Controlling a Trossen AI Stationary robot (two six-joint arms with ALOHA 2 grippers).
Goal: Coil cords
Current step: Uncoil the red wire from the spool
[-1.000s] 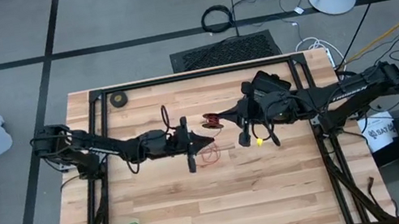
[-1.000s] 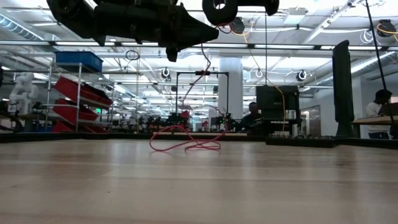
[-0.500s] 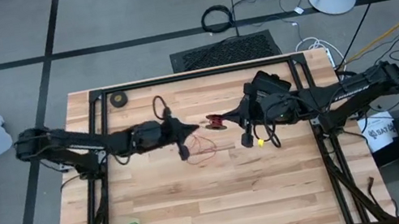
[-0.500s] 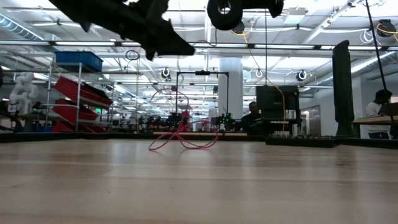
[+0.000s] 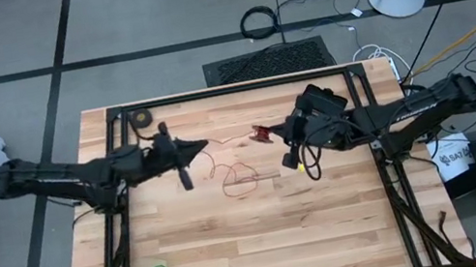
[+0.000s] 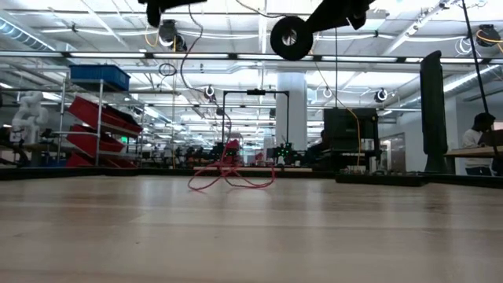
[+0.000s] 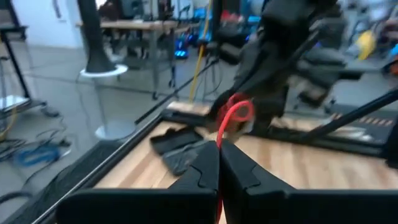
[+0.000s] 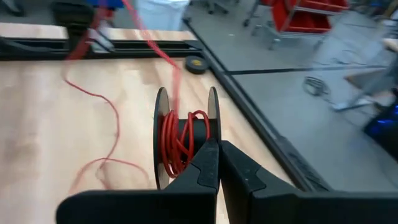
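Now we are mid-winding: our left gripper (image 7: 219, 163) pinches the slack wire (image 5: 237, 175), our right gripper (image 8: 219, 163) clamps the reel (image 8: 186, 138), which next needs another turn.

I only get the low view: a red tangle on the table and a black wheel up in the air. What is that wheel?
Observer: It is a small reel with red wire wound on it. The right gripper has its jaws shut on it.
Operator: Is anything holding the wire's other end?
Observer: Yes. The left gripper has its jaws shut on the wire, above the left half of the table.
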